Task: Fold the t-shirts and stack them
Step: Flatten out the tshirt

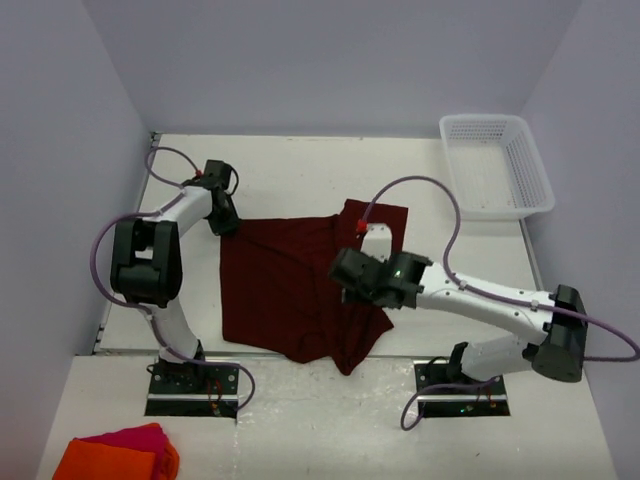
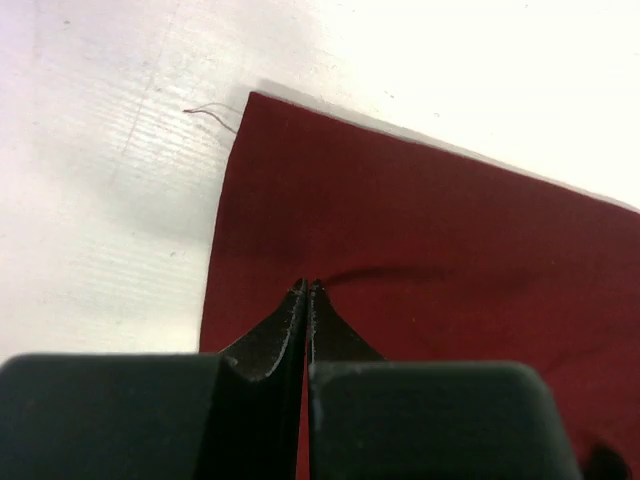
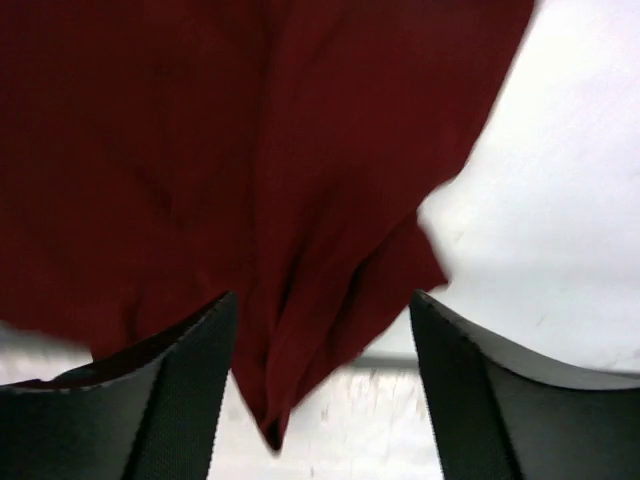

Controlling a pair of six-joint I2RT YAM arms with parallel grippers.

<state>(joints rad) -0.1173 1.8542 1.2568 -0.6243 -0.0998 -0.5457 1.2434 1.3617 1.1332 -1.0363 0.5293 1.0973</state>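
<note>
Progress early: maroon t-shirt (image 1: pixel 275 290) lies mid-desk (image 1: pixel 300 175), left part flat, right side rumpled; no finished fold, no stack; left hand (image 2: pixel 306 292) closed at far-left corner, right hand (image 3: pixel 322 300) open over rumpled side

walls (image 1: pixel 330 60): plain pale lilac-grey, closing in back, left and right | counter (image 1: pixel 300 170): white, matte, one seam running across near the front edge | light: even, diffuse, only soft shadows on counter

We take this for a robotics lab: plain pale walls (image 1: pixel 330 60) box in a white counter (image 1: pixel 290 165), with the cabled left arm (image 1: pixel 150 262) and right arm (image 1: pixel 480 300) bolted on.
</note>
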